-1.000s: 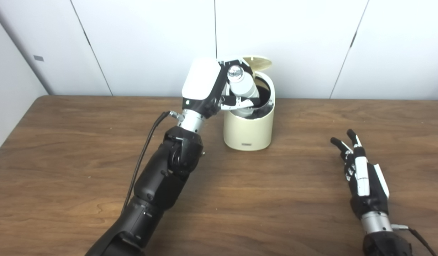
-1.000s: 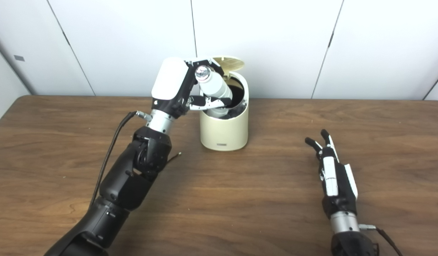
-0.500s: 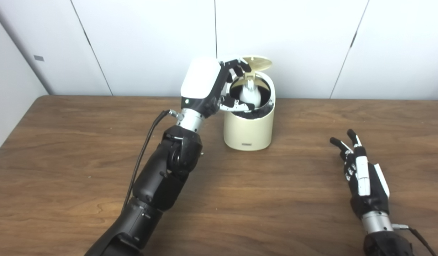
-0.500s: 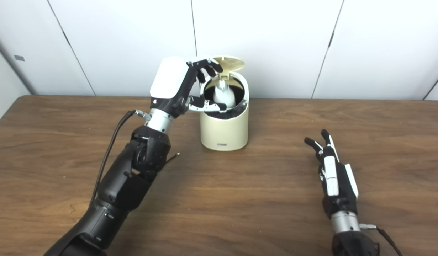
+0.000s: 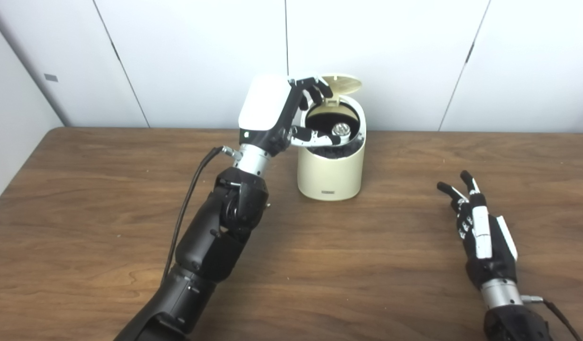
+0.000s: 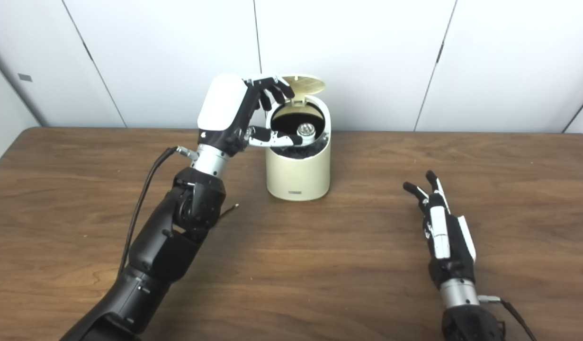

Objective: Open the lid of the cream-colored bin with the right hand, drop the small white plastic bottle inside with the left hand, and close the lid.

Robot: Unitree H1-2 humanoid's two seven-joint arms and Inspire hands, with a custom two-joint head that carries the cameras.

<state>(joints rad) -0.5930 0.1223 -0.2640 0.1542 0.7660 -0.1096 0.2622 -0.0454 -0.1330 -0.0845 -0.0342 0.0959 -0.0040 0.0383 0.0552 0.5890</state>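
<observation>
The cream-colored bin (image 5: 331, 170) stands at the back of the table with its lid (image 5: 341, 82) tipped up behind the opening. Inside the dark opening I see only the shiny cap of the small white bottle (image 5: 341, 129); its body is hidden by the bin wall. My left hand (image 5: 284, 118) hovers at the bin's left rim, open, its thumb (image 5: 315, 138) reaching over the opening and holding nothing. My right hand (image 5: 480, 232) rests open on the table at the front right, fingers spread, well away from the bin.
The brown wooden table (image 5: 367, 265) spreads out around the bin. White wall panels (image 5: 414, 57) rise right behind the bin. A black cable (image 5: 189, 199) runs along my left forearm.
The bottle has left my left hand and dropped down into the bin, so only its cap shows. The left hand has opened. The right hand has stayed in place.
</observation>
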